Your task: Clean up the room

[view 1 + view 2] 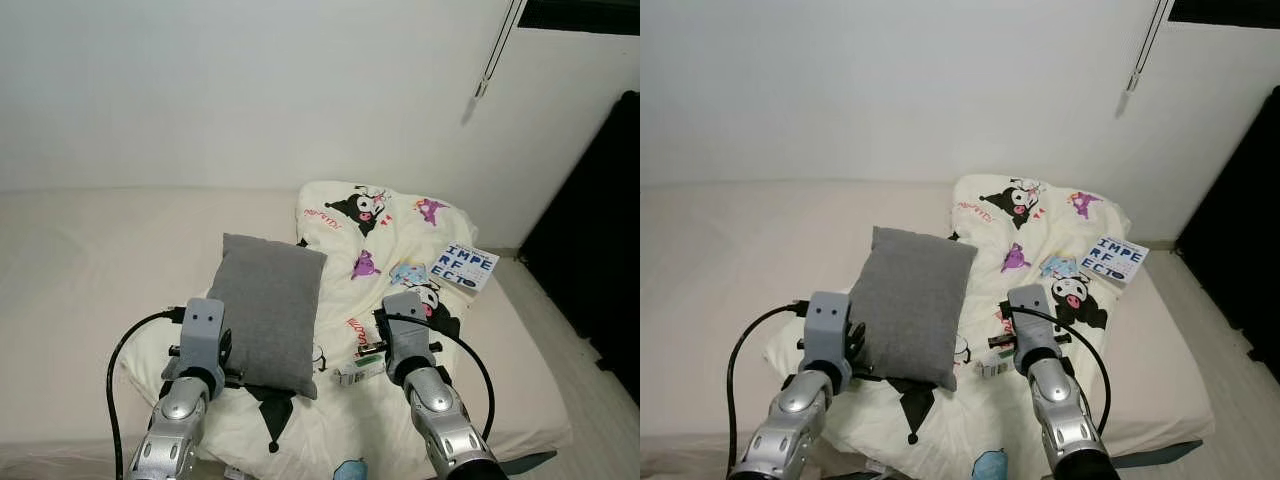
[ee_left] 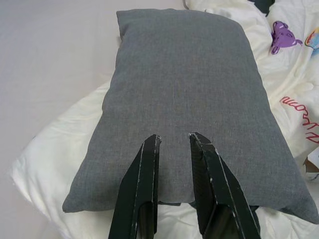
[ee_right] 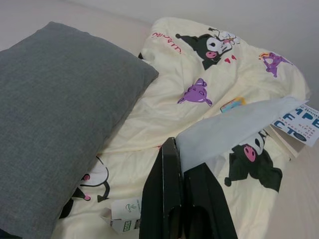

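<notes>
On the bed point(image 1: 70, 260) a grey pillow point(image 1: 268, 308) lies over the left edge of a cream cartoon-print blanket point(image 1: 385, 235). The left gripper point(image 2: 174, 142) is at the pillow's near edge, its fingers a narrow gap apart with nothing between them. The right gripper point(image 3: 182, 164), near the blanket's middle, is pinched together on a pale sheet of paper point(image 3: 234, 129). A small white carton point(image 1: 358, 372) lies just left of it, and a book point(image 1: 468, 266) rests on the blanket's far right.
</notes>
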Available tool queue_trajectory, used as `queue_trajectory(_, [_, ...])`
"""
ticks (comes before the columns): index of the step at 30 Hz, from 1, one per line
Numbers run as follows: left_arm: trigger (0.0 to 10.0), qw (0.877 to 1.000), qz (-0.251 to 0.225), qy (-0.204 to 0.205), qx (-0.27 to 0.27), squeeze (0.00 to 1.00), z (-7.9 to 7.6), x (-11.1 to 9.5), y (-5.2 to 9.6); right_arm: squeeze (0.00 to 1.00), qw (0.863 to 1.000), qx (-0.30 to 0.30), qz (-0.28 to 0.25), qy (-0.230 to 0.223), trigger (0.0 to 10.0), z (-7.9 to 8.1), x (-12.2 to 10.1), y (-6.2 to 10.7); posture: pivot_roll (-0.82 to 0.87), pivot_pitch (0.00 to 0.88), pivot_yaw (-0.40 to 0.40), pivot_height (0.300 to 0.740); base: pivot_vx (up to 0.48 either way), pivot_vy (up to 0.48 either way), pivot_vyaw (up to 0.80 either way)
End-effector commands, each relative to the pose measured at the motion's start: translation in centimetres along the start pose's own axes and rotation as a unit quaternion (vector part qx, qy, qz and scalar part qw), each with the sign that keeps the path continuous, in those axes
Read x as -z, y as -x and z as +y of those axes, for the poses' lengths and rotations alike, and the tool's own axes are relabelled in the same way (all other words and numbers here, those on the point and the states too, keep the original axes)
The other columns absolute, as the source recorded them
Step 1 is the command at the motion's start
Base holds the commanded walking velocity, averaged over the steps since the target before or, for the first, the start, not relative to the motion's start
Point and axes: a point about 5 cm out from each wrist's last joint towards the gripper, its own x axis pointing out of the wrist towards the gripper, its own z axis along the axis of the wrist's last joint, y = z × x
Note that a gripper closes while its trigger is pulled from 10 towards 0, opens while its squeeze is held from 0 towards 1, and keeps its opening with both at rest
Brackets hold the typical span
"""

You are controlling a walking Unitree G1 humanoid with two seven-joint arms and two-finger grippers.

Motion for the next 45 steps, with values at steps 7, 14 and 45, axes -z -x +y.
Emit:
queue_trajectory(7, [10.0,1.0,-0.018,0.001,-0.001,0.0,0.36,-0.27,0.21,0.0,1.0,-0.001,0.004,0.0,10.0,0.01,0.31,0.12,0.08,0.105,-0.06,0.74,0.0,0.0,0.0])
queue_trajectory(14, [10.0,1.0,-0.024,0.001,-0.006,0.0,0.48,-0.45,0.22,0.0,1.0,-0.008,0.0,0.002,10.0,0.25,0.1,-0.08,0.08,0.098,-0.068,0.74,0.0,0.0,0.0])
queue_trajectory(45, [10.0,0.999,-0.03,-0.011,-0.01,0.0,0.26,-0.54,0.29,0.0,1.0,-0.021,0.0,-0.01,10.0,0.6,-0.02,-0.13,0.08,0.086,-0.073,0.74,0.0,0.0,0.0])
